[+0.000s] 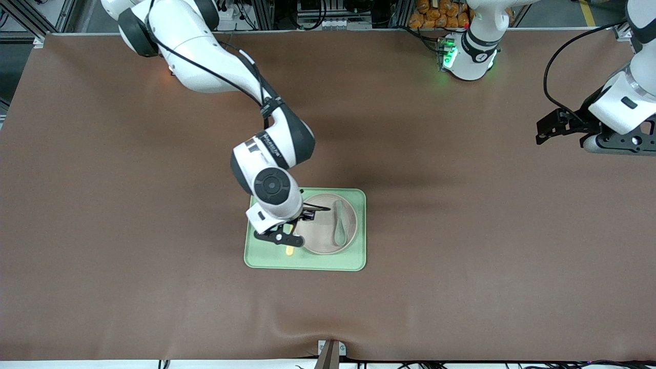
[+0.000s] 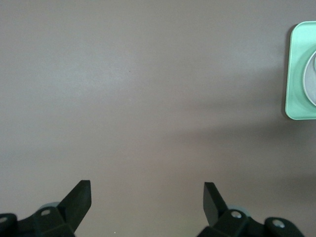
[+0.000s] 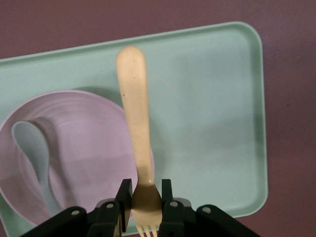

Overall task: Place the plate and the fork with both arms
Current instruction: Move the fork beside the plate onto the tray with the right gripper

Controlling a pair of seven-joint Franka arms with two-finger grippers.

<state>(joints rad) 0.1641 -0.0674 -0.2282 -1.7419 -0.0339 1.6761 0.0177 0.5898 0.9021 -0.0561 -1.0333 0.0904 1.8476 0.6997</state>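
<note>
Front view, left to right. Right arm [image 1: 215,66] came in from upper left, reached down to frame centre. Right hand [image 1: 293,225] sat over the green tray [image 1: 328,261], at the plate's rim on the right arm's side. Pinched the yellow fork [image 1: 289,250] near its tines; handle end poked out below the hand in the front view. Right wrist view confirmed: fingers [image 3: 124,197] pressed against the fork [image 3: 134,128] just above the tines, handle stretched over the plate edge and the bare tray floor [image 3: 207,123].

Tray lay at centre of the brown bench [image 1: 102,230]. Plate [image 1: 320,245] rested in the tray, in the half toward the left arm's end. Grey-green spoon [image 1: 339,223] lay inside the plate, also seen in the right wrist view [image 3: 34,158].

Left arm [image 1: 622,97] waited at the far right edge of frame. Left hand [image 1: 551,127] hovered over bare bench, well apart from the tray. Left wrist view: fingers [image 2: 79,197] spread wide, nothing between them, tray corner [image 2: 296,69] at frame right.
</note>
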